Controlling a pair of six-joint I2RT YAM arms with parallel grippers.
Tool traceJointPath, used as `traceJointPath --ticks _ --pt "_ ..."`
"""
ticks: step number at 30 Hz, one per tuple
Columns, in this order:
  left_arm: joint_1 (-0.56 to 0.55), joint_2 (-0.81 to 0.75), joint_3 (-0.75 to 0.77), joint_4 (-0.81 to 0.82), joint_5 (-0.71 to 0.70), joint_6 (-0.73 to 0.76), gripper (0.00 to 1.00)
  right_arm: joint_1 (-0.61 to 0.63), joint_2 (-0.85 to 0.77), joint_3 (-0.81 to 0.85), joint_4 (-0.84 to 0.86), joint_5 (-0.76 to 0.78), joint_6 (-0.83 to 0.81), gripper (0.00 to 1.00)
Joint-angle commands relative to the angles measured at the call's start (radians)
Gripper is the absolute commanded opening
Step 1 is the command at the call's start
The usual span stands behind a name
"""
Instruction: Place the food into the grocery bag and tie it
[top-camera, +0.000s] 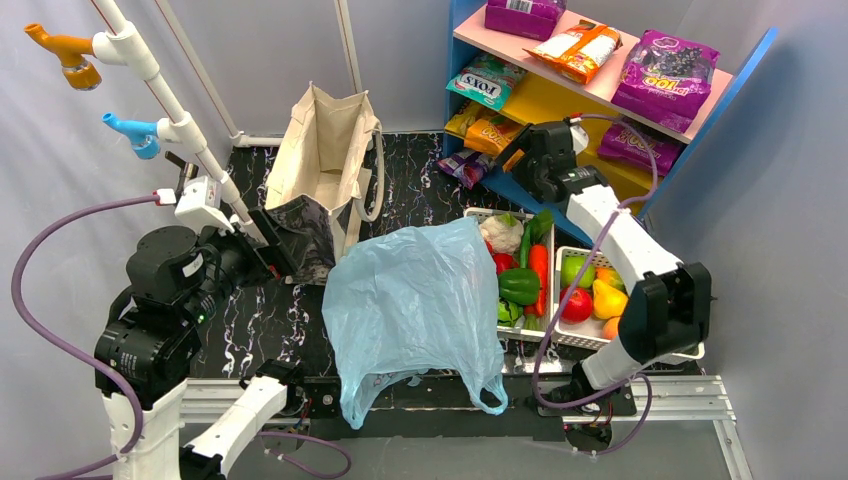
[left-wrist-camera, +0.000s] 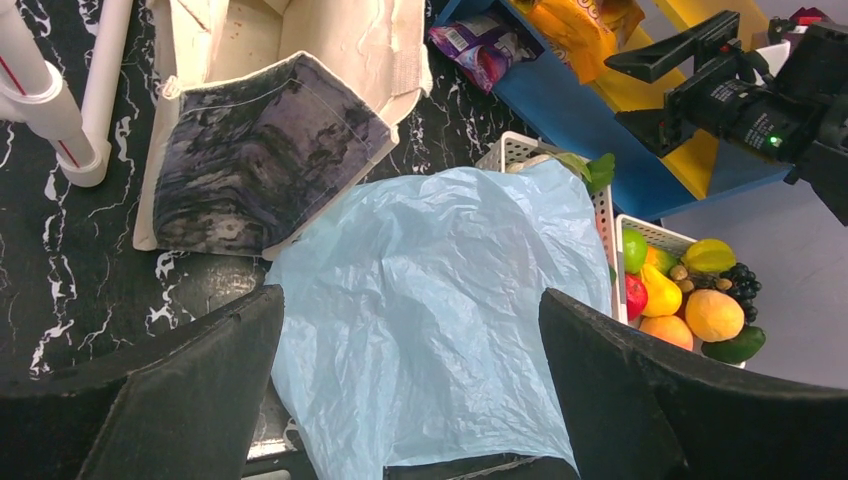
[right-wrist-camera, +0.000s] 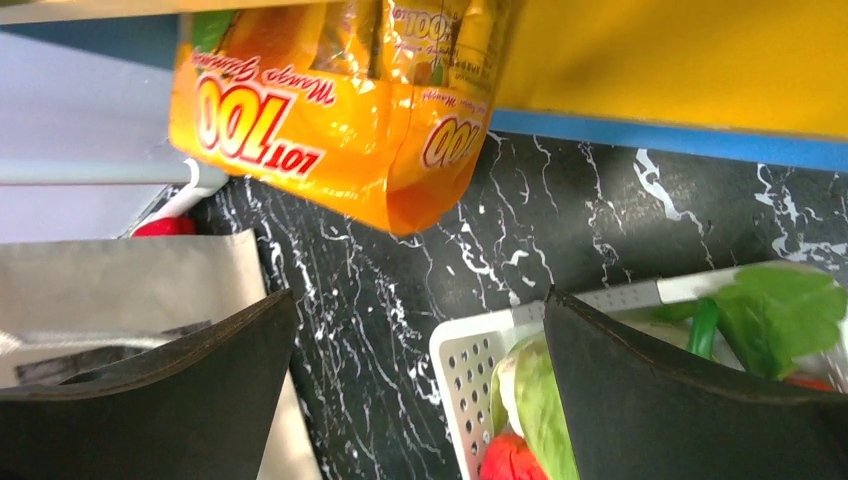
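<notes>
The light-blue grocery bag (top-camera: 415, 310) lies flat and crumpled on the black table, its handle loops (top-camera: 490, 395) hanging over the near edge. The food sits in two white baskets to its right: a green pepper (top-camera: 518, 285) and other vegetables in one, a red apple (top-camera: 575, 305) and yellow pear (top-camera: 608, 298) in the other. My left gripper (left-wrist-camera: 415, 400) is open left of the bag (left-wrist-camera: 440, 290), by the tote's front, holding nothing. My right gripper (right-wrist-camera: 420, 390) is open at the shelf beyond the vegetable basket, near the orange packet; it is empty.
A beige canvas tote (top-camera: 320, 160) stands behind the bag, beside a white pipe rack (top-camera: 170, 100). A blue shelf (top-camera: 560, 100) with snack packets rises at the back right; an orange packet (right-wrist-camera: 330, 110) lies just beyond my right gripper (top-camera: 515, 158).
</notes>
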Motion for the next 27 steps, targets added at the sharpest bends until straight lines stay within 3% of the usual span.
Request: traceJointPath --ticks 1,9,13,15,19,27 --pt "0.004 -0.012 -0.009 -0.018 -0.042 0.000 0.99 0.004 0.070 0.080 0.087 0.060 0.020 1.00" --pt "0.004 -0.004 -0.007 -0.015 -0.062 0.002 0.99 -0.002 0.230 0.242 0.092 0.098 -0.006 1.00" --pt "0.004 -0.008 -0.023 -0.006 -0.083 -0.006 0.99 -0.021 0.300 0.304 0.089 0.082 0.001 0.90" --pt "0.004 -0.001 -0.026 0.001 -0.087 -0.005 0.99 -0.031 0.304 0.302 0.089 0.079 0.004 0.79" --pt "0.004 0.015 -0.034 0.026 -0.079 -0.003 0.99 -0.062 0.287 0.272 0.082 0.051 -0.014 0.45" --pt "0.004 0.023 -0.040 0.046 -0.053 -0.014 1.00 -0.072 0.246 0.240 0.075 -0.007 -0.086 0.07"
